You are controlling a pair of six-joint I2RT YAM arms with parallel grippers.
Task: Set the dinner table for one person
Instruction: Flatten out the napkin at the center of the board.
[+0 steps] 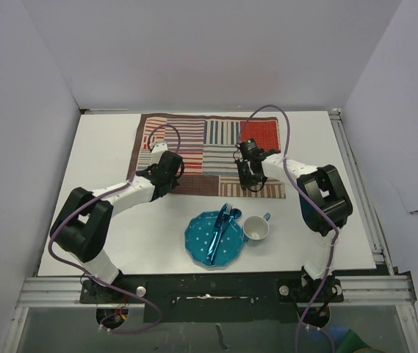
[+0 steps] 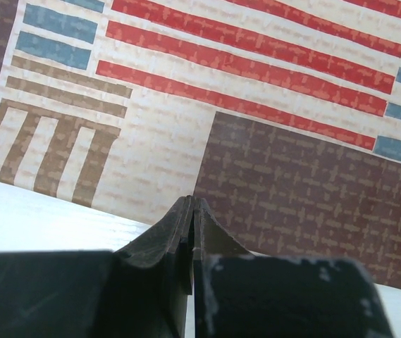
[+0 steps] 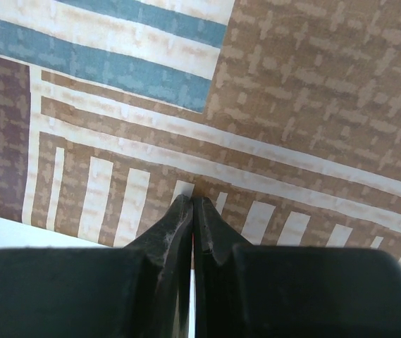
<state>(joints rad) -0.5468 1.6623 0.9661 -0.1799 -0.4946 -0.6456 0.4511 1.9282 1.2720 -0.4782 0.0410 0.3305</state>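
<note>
One bench [image 1: 106,147], mat [image 1: 216,136] far back

It fills the view beneath both arms. My left gripper [image 2: 192,204] and right gripper [image 3: 192,201] sit closed at the mat's near edge, I judge to pull it straight and flat; pinch unconfirmed.

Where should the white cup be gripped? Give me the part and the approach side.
Grip the rim of the white cup from above, one finger inside its open mouth, at the near-right. It stands upright, its blue handle points far-right, and the teal plate sits close on its left.
</note>
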